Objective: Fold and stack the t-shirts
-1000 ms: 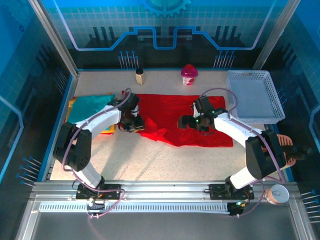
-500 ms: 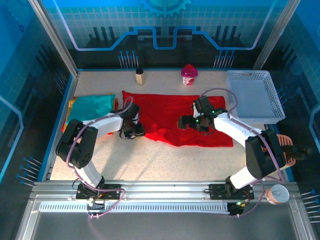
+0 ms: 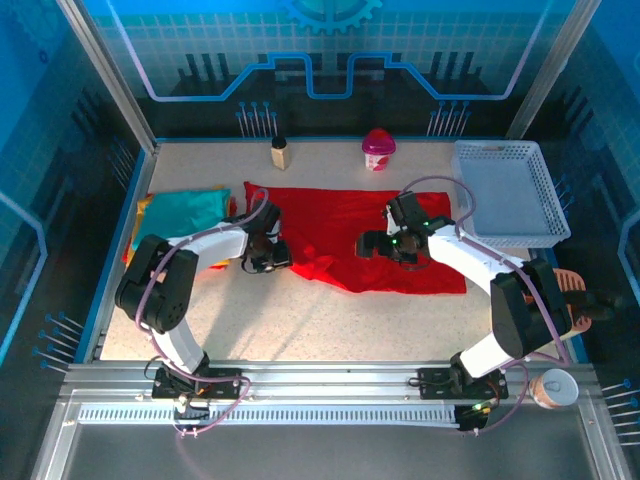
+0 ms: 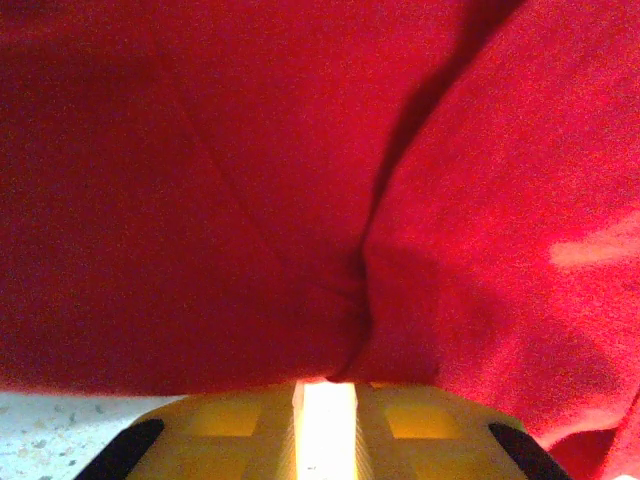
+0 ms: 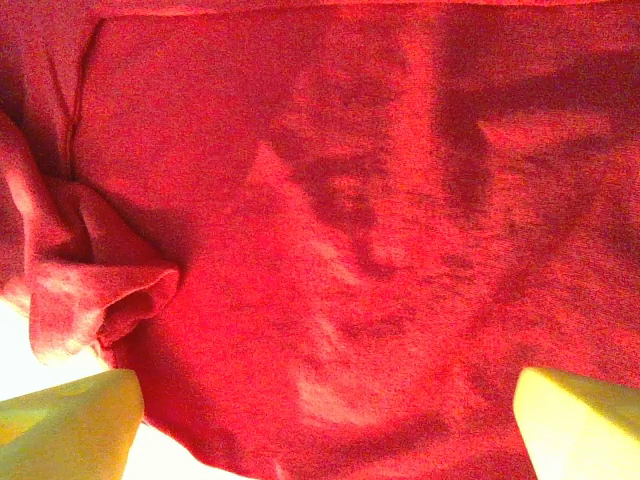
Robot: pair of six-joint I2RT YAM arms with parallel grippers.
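At the middle of the surface [image 3: 330, 320] lies the red t-shirt [image 3: 350, 225], its near-left edge now reached by the left gripper [image 3: 268, 260] (fingers [image 4: 230, 425] still part open), while the right gripper [image 3: 380, 245] hovers wide above it, so folding looks ready to begin.

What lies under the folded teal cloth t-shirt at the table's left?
A yellow cloth edge and an orange cloth strip peek out beneath the folded teal cloth t-shirt. Their covered parts cannot be seen.
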